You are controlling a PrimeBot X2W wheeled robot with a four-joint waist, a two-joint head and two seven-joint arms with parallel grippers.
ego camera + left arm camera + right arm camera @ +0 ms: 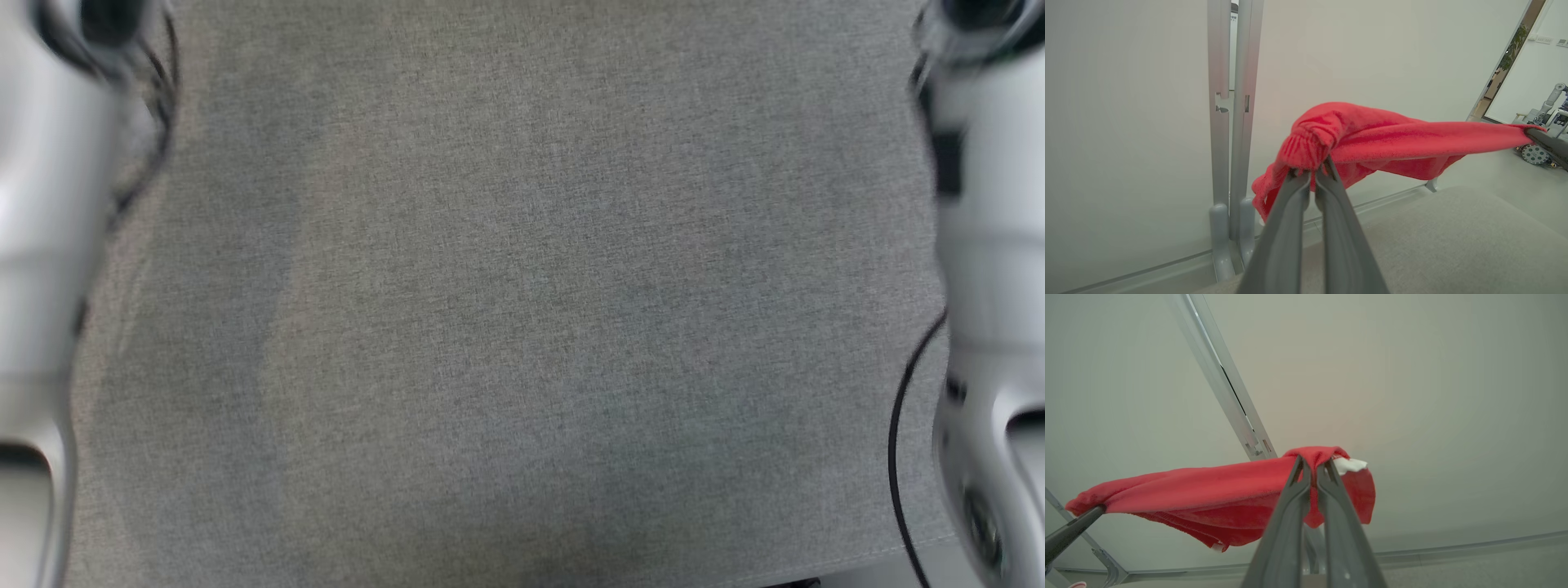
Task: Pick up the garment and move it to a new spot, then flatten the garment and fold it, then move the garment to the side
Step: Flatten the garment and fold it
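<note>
The garment (1392, 139) is a red fleecy cloth held up in the air, stretched between my two grippers above the grey surface. My left gripper (1312, 177) is shut on a bunched, ribbed edge at one end. At the other end my right gripper (1313, 467) is shut on a pinched fold beside a white label (1349, 464). The garment (1208, 490) sags a little in the middle. Each wrist view also shows the other gripper at the cloth's far end: the right gripper (1531, 131) and the left gripper (1100, 508).
A grey fabric-covered table (522, 327) lies below, with my pale forearms (49, 245) at both sides of the head view and a black cable (898, 425) at the right. Behind stands a white wall with a metal post (1231, 122). Another wheeled machine (1534, 154) stands far right.
</note>
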